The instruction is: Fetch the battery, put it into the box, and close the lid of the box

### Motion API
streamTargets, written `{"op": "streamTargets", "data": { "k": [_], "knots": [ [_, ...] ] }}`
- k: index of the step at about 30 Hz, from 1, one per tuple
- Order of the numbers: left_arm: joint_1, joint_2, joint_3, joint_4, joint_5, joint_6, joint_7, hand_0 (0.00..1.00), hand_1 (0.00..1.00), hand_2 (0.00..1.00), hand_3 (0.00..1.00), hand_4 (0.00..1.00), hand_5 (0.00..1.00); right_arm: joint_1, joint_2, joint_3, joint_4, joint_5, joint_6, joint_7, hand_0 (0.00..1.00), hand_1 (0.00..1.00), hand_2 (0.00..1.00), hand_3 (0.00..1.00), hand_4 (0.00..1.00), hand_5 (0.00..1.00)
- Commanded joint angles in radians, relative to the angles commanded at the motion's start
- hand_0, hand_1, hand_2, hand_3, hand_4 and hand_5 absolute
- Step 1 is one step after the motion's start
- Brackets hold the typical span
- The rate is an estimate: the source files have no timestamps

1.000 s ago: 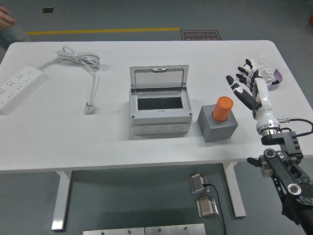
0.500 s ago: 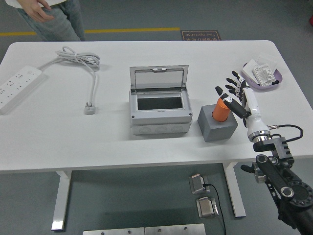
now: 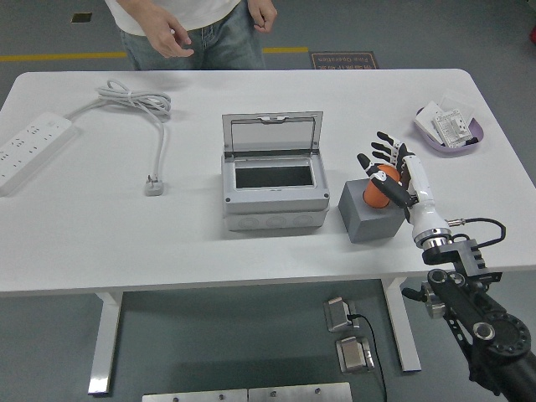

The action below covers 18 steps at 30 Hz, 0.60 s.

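An orange cylindrical battery (image 3: 373, 193) stands upright in a grey block holder (image 3: 368, 221) right of centre. My right hand (image 3: 384, 170) is against the battery from its right side. The thumb lies across the battery's front and the other fingers (image 3: 378, 151) are spread above and behind its top, not wrapped round it. Part of the battery is hidden by the hand. The grey box (image 3: 274, 201) stands left of the holder, its transparent lid (image 3: 271, 134) raised upright at the back and its inside dark. My left arm is out of view.
A white power strip (image 3: 29, 146) lies at the far left, its coiled cable (image 3: 138, 102) and plug (image 3: 153, 186) beside it. A purple tray (image 3: 452, 130) with small packets sits at the back right. A person (image 3: 193, 29) stands at the far edge, hands held off the table.
My right hand has moved left and down from beside the purple tray until it sits against the battery. The person has walked in from the left to stand behind the box.
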Motion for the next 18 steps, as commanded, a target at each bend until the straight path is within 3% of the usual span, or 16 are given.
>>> {"op": "streamTargets", "data": {
  "k": [7,8,18],
  "knots": [
    [-0.001,0.0,-0.002,0.0,0.005,0.0,0.0,0.713,0.709,0.737,0.811,0.905,0.603,0.002,0.004,-0.012,-0.029,0.005,0.002,-0.004,0.648,0.749,0.771,0.839,0.909,0.539],
    [-0.002,-0.001,-0.002,0.0,0.005,-0.001,0.0,0.708,0.709,0.737,0.81,0.905,0.602,0.002,0.004,-0.012,-0.032,0.005,0.003,-0.005,0.644,0.745,0.766,0.832,0.873,0.482],
    [-0.003,-0.001,0.0,0.0,0.006,0.0,0.0,0.706,0.709,0.737,0.81,0.904,0.6,0.002,0.003,-0.014,-0.044,0.011,0.003,-0.004,0.619,0.743,0.757,0.831,0.863,0.47]
  ]
}}
